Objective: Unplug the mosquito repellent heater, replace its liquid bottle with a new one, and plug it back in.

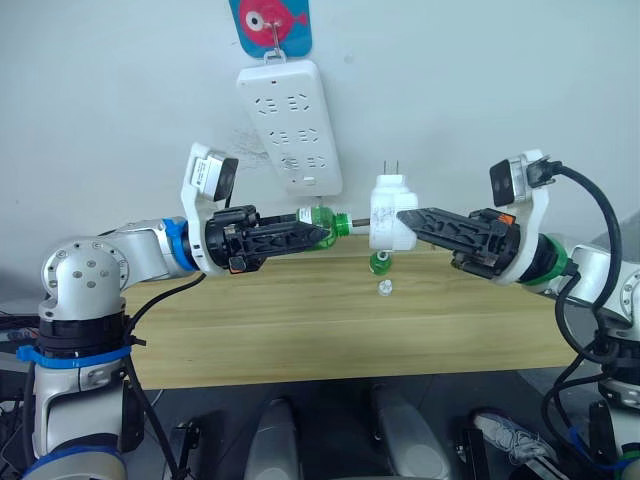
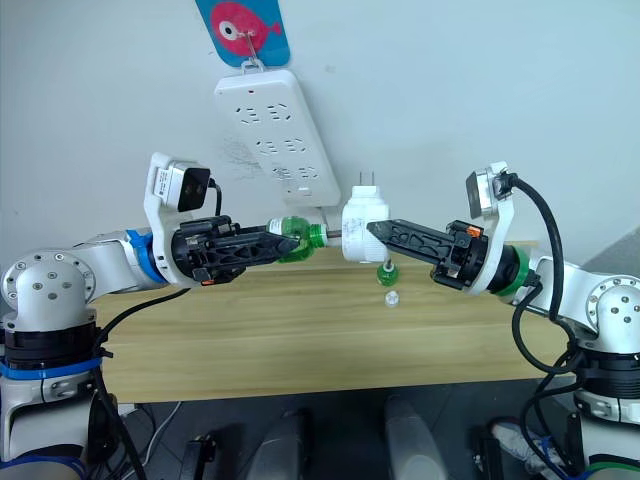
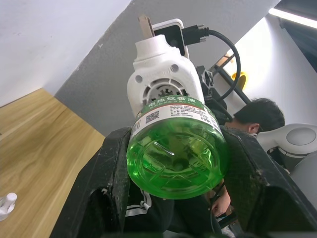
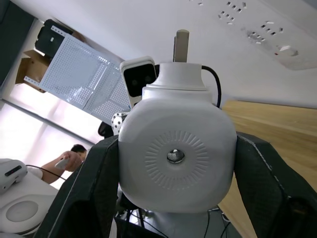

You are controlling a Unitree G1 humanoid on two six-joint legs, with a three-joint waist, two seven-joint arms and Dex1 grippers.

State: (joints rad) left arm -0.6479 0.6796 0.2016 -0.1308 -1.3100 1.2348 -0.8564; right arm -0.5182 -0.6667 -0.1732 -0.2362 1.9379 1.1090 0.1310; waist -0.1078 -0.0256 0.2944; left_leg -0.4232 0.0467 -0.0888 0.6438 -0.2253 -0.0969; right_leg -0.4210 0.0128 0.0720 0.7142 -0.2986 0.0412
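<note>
The small white rounded plastic mosquito repellent heater (image 1: 391,212) is held in the air above the light wooden table (image 1: 300,330), unplugged, with its two metal prongs pointing up. The right gripper (image 1: 402,215) has its two black fingers closed on the sides of the heater body, one on each side, as the right wrist view shows clearly. The left gripper (image 1: 322,233) has its fingers closed around a clear green plastic liquid bottle (image 1: 322,220), whose neck and wick point sideways into the heater; I cannot tell if the neck is already seated in the thread or only just beside it. I judge that the heater is light and stiff, but its smooth round shell can slip or turn between the fingers, so the flat sides are the best place to hold. The bottle is also light, a little slippery, and it has liquid inside, so it should be held at the wide part and turned gently. On the table under the heater lie a second green liquid bottle and a small clear piece (image 1: 384,289). On the pale wall behind hangs a long white power strip (image 1: 290,125) under a blue card with a pink fish (image 1: 270,22). A person (image 3: 257,116) sits in the background of the room.
</note>
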